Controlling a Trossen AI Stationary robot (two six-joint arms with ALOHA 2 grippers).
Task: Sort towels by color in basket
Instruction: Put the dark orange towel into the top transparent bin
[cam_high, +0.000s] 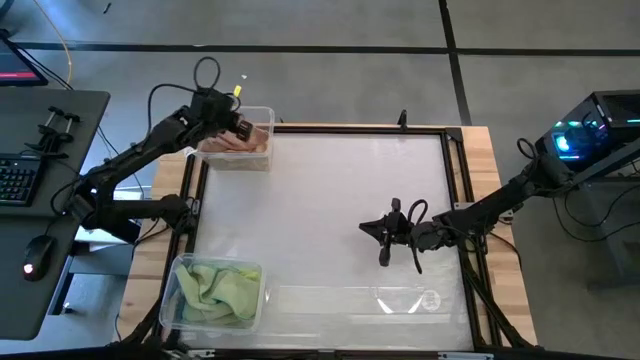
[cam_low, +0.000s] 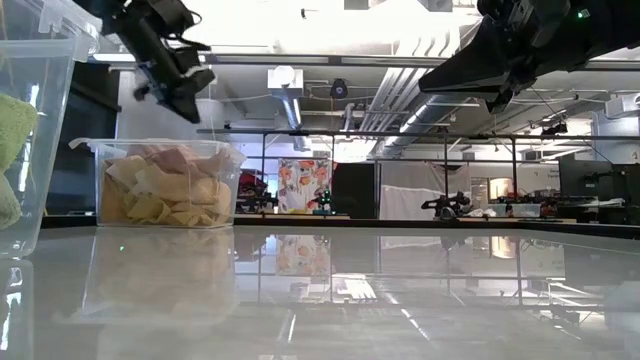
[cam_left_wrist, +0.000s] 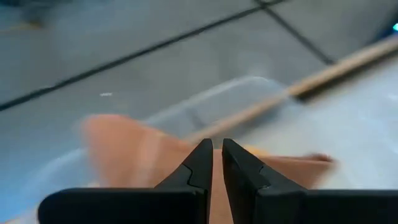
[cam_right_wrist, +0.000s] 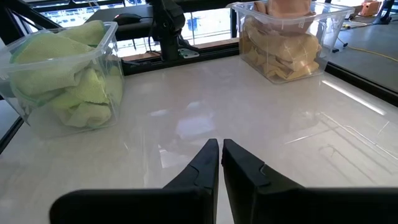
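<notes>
Right gripper (cam_high: 383, 243) fingers together, empty, mid-table; left gripper (cam_high: 243, 128) likewise above pink-towel bin (cam_high: 262, 160).

On the table (cam_high: 340, 200) two bins stand along its left side, well apart: one bin (cam_high: 240, 145) at the far left corner holds towels (cam_high: 235, 143); the other bin (cam_high: 215, 295) at the near left corner holds more towels (cam_high: 218, 290); the left gripper (cam_high: 238, 127) hangs above the far bin; the right gripper (cam_high: 385, 238) hovers over the bare table right of centre.
</notes>
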